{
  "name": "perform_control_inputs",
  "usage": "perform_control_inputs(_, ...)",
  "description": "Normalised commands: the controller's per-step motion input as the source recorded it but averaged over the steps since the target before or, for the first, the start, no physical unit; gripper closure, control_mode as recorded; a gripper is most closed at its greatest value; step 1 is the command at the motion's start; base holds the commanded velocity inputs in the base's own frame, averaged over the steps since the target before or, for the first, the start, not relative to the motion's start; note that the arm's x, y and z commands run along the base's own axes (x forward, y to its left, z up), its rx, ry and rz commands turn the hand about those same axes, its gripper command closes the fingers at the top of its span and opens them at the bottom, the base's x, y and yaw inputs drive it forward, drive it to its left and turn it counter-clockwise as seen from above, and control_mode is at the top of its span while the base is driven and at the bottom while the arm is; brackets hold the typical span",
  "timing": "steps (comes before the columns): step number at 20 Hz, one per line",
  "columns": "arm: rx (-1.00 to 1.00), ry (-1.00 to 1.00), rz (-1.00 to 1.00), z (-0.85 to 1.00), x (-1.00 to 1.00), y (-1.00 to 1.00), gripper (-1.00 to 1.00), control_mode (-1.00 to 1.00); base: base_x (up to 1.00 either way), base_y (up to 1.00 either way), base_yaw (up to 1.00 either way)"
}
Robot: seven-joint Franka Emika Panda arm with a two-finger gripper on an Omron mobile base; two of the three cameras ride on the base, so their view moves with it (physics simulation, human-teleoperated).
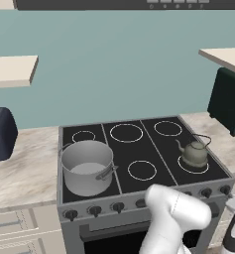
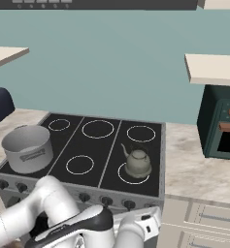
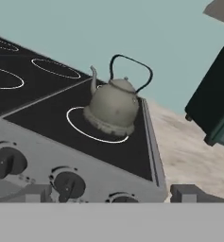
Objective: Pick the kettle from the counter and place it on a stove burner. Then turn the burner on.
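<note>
Grey-green kettle (image 3: 112,105): squat metal body, dull sheen, small lid knob, curved spout rising on its left in the hand view, thin dark wire handle arched over the top.
Kettle position: upright on the black glass cooktop (image 1: 158,149), sitting on the stove burner (image 3: 80,128); offset toward the ring's 2 o'clock in the hand view, so the ring's near-left arc shows bare.
Kettle in base views: front-right ring, at about 4 o'clock on the cooktop in the left base view (image 1: 194,154); at about 5 o'clock in the right base view (image 2: 138,163).
Fingers (image 3: 111,193): spread wide, nothing between them, two tips low at the frame bottom; clear of the kettle, in front of the stove's face.
Knobs (image 3: 68,184): dark row along the stove front, just above the finger tips in the hand view.
Steel pot (image 1: 87,166): large, on the front-left of the cooktop, well apart from the kettle.
Worktop (image 3: 189,156): pale marbled stone, right of the stove.
Dark green appliance (image 2: 222,121): stands on that worktop at the kettle's 2 o'clock.
</note>
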Motion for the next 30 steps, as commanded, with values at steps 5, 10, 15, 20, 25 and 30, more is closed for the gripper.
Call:
perform_control_inputs(5, 0.06, -0.02, -0.03, -0.10, -0.23, -0.06, -1.00, -1.00, 0.00, 0.00, 0.00)
perform_control_inputs(10, 0.11, 0.00, 0.00, -0.03, 0.00, 0.00, -1.00, -1.00, 0.00, 0.00, 0.00)
perform_control_inputs(15, 0.25, -0.02, -0.03, -0.15, -0.01, -0.12, -1.00, -1.00, 0.00, 0.00, 0.00)
perform_control_inputs(20, 0.35, -0.05, -0.07, -0.20, -0.01, -0.33, -1.00, -1.00, 0.00, 0.00, 0.00)
perform_control_inputs(25, 0.05, -0.02, -0.01, -0.04, 0.00, -0.10, -1.00, -1.00, 0.00, 0.00, 0.00)
perform_control_inputs(30, -0.01, -0.02, 0.00, -0.08, 0.01, -0.01, -1.00, -1.00, 0.00, 0.00, 0.00)
